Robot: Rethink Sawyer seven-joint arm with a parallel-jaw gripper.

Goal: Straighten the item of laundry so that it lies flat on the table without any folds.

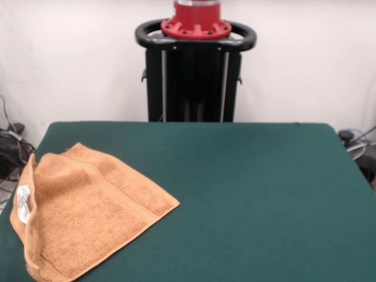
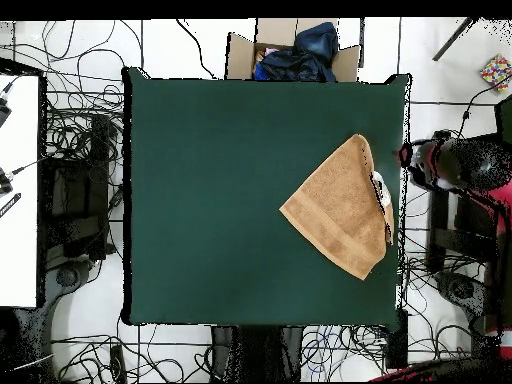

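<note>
The orange-tan towel (image 1: 88, 211) lies on the dark green table (image 1: 247, 188) at its front left corner, turned like a diamond. Its left edge is folded up and over, showing the white label (image 1: 23, 202). The rest lies flat, with a border band running across it. In the overhead view the towel (image 2: 340, 210) sits by the table's (image 2: 220, 200) right edge, with the folded strip and label (image 2: 381, 185) on its right side. A red and black part of the arm (image 2: 450, 165) shows just off that edge. The gripper itself shows at that edge in the overhead view only.
The robot's black pedestal with its red base (image 1: 194, 70) stands behind the table's far edge. A cardboard box with dark cloth (image 2: 295, 50) sits beyond the table's top edge in the overhead view. Cables cover the floor all round, and a white surface (image 2: 20, 190) lies at the left.
</note>
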